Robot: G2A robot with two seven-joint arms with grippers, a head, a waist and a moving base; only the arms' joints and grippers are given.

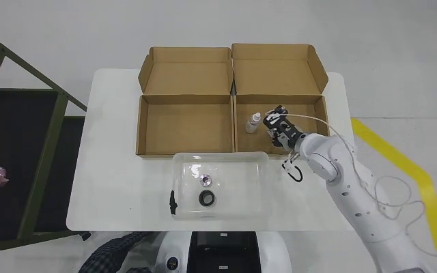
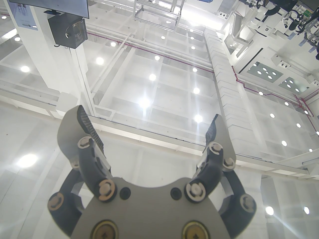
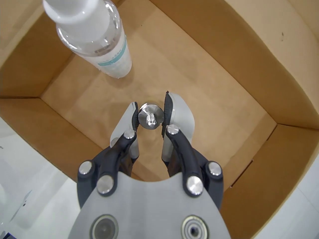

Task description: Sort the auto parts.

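The left hand [image 2: 149,121] is spread wide with nothing between its pads. It is turned up toward the ceiling [image 2: 174,80], away from the work.

Going across the desk [image 1: 109,170], the left cardboard box [image 1: 184,130] sits at 11 o'clock with a bare floor. The clear bin [image 1: 218,155] sits at 6 o'clock and holds a small metal piece [image 1: 205,181] and a black ring [image 1: 207,198]. A black clip [image 1: 173,201] lies at the bin's 9 o'clock wall; I cannot tell whether it is inside or outside. The right cardboard box [image 1: 307,108] sits at 1 o'clock, with a bottle [image 1: 253,123] upright by its 9 o'clock wall. The right hand [image 1: 278,124] is over the box floor, near the bottle at its 3 o'clock side. That hand is closed on a round metal stud [image 3: 150,120], pinched by the rim at the very fingertips.

The hold looks thin, since a smooth round rim between two tips could twist or slip out. If let go from any height, the stud would likely bounce or roll. The bottle is close and top-heavy, so a spreading finger or a sideways pull-out could tip it. The box wall could also catch the wrist as it lifts.

The top view lays out boxes, bin and leftover parts, but there the stud is lost among the fingers. The right wrist view makes the grip plain, though neither shows how high the stud is above the cardboard.
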